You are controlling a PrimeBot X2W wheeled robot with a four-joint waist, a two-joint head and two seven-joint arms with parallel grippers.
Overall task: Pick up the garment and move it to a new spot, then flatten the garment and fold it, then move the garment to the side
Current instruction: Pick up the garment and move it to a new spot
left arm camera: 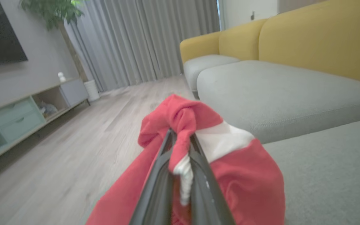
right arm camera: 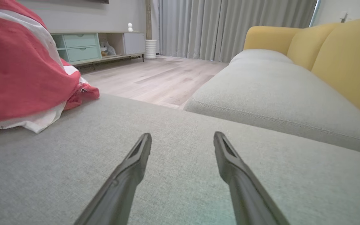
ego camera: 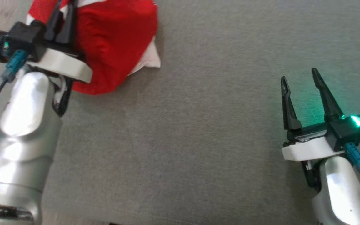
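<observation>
Though R gripper (ego camera: pixel 298 74) agape over cushion (ego camera: pixel 198 131), L gripper (left arm camera: pixel 182 135) tight on garment (ego camera: pixel 114 40).

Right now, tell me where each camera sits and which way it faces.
Head: on the head, looking down on the grey cushion; shows the left claw shut on the garment and the right claw open.
Left wrist: on the left arm, facing across the floor to the curtains and sofa; its fingers pinch the garment.
Right wrist: low over the cushion, facing the same curtains and sofa; its fingers stand apart.
Shared: both wrist views hold garment, curtains, sofa, cabinet.
</observation>
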